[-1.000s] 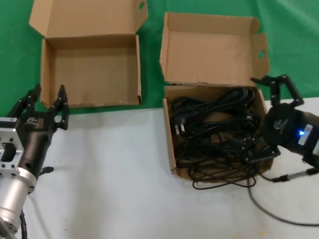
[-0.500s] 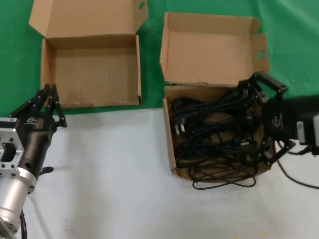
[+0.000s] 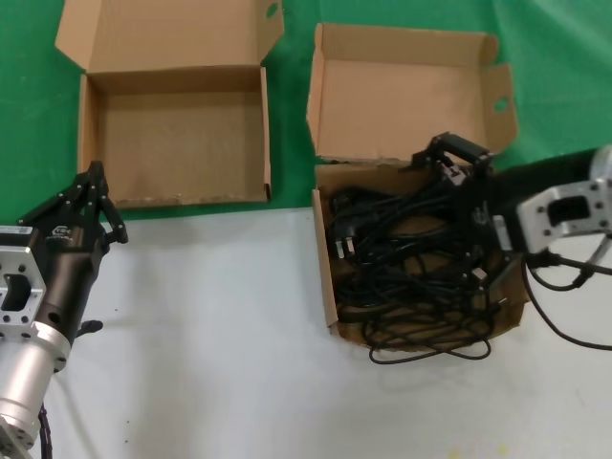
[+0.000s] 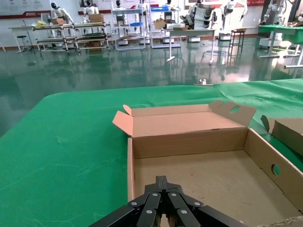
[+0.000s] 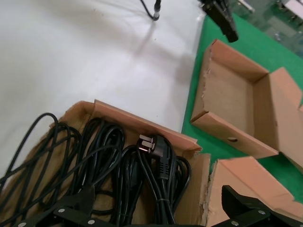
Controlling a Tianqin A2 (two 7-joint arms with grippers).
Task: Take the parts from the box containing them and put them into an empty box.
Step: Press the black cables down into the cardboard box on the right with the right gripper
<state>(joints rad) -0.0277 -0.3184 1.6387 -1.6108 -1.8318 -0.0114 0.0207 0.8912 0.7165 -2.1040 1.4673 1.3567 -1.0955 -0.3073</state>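
Reaching over the full box (image 3: 326,273) with jaws spread wide, the right tool (image 3: 457,191) lines up to grab the cables (image 3: 411,253) inside, while the left tool (image 3: 88,206), closed, waits beside the empty box (image 3: 177,143).

A tangle of loosely coiled black power cables (image 3: 411,258) with chunky plugs fills the open brown cardboard carton with a ragged hinge edge (image 3: 328,277); one loop spills over its front wall. Beside it, the neat-walled brown carton (image 3: 177,143) lies open, bare inside.

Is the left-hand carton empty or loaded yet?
Empty: the left carton shows only bare cardboard floor; all cables remain in the right carton.
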